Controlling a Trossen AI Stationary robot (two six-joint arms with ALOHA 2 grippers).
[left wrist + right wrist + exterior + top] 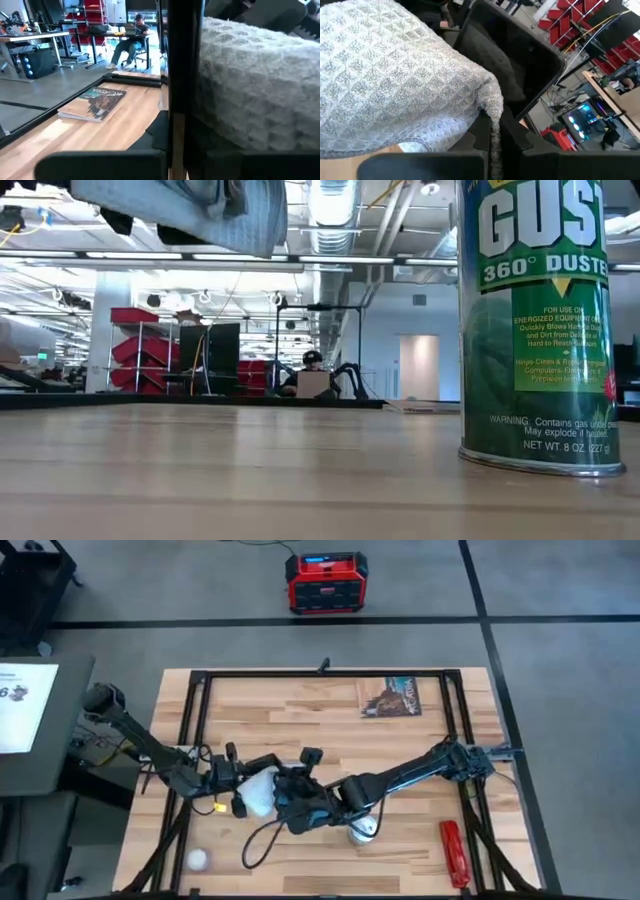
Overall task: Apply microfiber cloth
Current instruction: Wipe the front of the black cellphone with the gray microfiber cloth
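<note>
floor (pixel 560 590): grey concrete | red shelving (pixel 135 340) at back | ceiling strip lights (pixel 170 255) lit

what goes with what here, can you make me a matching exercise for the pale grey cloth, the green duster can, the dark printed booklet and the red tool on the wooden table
Things:
1. pale grey waffle-weave microfiber cloth
2. green metal duster can
3. dark printed booklet
4. red flat tool

Places:
A. lying flat near the table's far edge
B. lifted off the table, between the two grippers
C. standing upright on the table
D. lying near the table's near right corner

Pairs: 1-B, 2-C, 3-A, 4-D
</note>
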